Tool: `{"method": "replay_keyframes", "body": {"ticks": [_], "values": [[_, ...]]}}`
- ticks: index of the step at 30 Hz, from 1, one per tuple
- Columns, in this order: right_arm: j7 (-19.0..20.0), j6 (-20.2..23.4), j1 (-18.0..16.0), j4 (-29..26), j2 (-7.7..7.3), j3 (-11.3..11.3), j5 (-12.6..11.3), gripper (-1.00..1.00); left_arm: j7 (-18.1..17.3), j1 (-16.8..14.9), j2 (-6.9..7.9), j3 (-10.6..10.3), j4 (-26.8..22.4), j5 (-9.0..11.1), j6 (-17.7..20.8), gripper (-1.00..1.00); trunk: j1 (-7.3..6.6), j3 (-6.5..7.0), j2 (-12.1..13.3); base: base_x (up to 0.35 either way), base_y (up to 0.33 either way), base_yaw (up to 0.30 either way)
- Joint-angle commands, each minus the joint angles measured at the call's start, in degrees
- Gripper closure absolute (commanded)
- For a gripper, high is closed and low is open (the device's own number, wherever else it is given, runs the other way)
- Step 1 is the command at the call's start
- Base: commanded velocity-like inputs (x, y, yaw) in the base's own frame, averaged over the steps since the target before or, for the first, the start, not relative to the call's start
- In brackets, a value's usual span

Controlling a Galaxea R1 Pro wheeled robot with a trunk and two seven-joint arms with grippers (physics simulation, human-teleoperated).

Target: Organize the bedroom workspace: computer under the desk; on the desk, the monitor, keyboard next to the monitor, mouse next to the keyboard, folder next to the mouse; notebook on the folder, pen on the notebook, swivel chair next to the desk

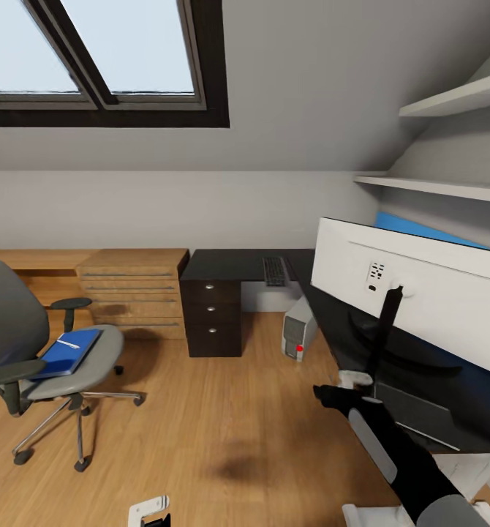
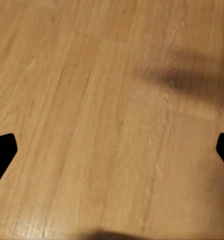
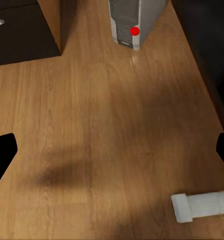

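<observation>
The grey swivel chair point(image 1: 33, 344) stands at the left, away from the desk point(image 1: 230, 265). The blue folder point(image 1: 68, 353) lies on its seat with the white pen point(image 1: 68, 343) on top. The keyboard point(image 1: 274, 271) lies on the far desk wing. The monitor point(image 1: 420, 289) stands on the near wing, white back toward me. The computer point(image 1: 300, 338) point(image 3: 134, 20) sits on the floor at the desk's edge. My right gripper point(image 1: 329, 395) point(image 3: 112, 150) hangs open over the floor near the monitor. My left gripper point(image 1: 151, 512) point(image 2: 112, 150) is open above bare floor. The notebook lies on the near wing by the monitor. The mouse is out of view.
A light wooden drawer chest point(image 1: 135, 293) and a dark drawer unit point(image 1: 214, 315) point(image 3: 21, 30) stand against the back wall. Wall shelves point(image 1: 450, 187) hang above the monitor. Open wooden floor point(image 1: 223, 424) lies between chair and desk. A white desk leg stands at the lower right.
</observation>
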Motion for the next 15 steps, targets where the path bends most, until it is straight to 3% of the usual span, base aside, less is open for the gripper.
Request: {"method": "replay_keyframes", "body": {"ticks": [1,2,5,7,8,15], "values": [[-0.60,0.19,-0.04,-0.16,-0.95,-0.11,-0.80,-1.00,0.06,-0.04,-0.04,0.07,0.04,0.31,-0.19,-1.00,0.00,-0.06,-0.04,0.000,-0.297,0.000],[-0.57,0.37,-0.04,-0.28,-2.55,-0.76,-0.96,-1.00,0.04,-0.04,-0.05,0.06,0.06,0.30,-0.18,-1.00,0.00,-0.06,-0.04,0.000,-0.251,0.000],[0.66,0.28,0.00,-0.77,-5.51,-2.58,-1.33,-1.00,0.02,-0.04,-0.06,0.09,0.09,0.30,-0.14,-1.00,0.00,-0.06,-0.04,0.000,-0.143,0.000],[1.88,-0.26,0.02,-0.80,-6.11,-3.03,-1.22,-1.00,0.03,-0.04,-0.06,0.08,0.10,0.29,-0.13,-1.00,0.00,-0.06,-0.04,0.000,-0.062,0.000],[3.71,-4.06,0.04,-0.25,-6.94,-3.61,-1.06,-1.00,-0.10,-0.04,-0.09,0.05,0.11,0.29,-0.12,-1.00,0.00,-0.06,-0.04,0.000,-0.018,0.000],[4.43,-8.72,0.04,0.22,-8.13,-3.87,-1.01,-1.00,-0.19,-0.04,-0.11,0.05,0.11,0.28,-0.16,-1.00,0.00,-0.06,-0.04,0.026,-0.059,0.000]]}}
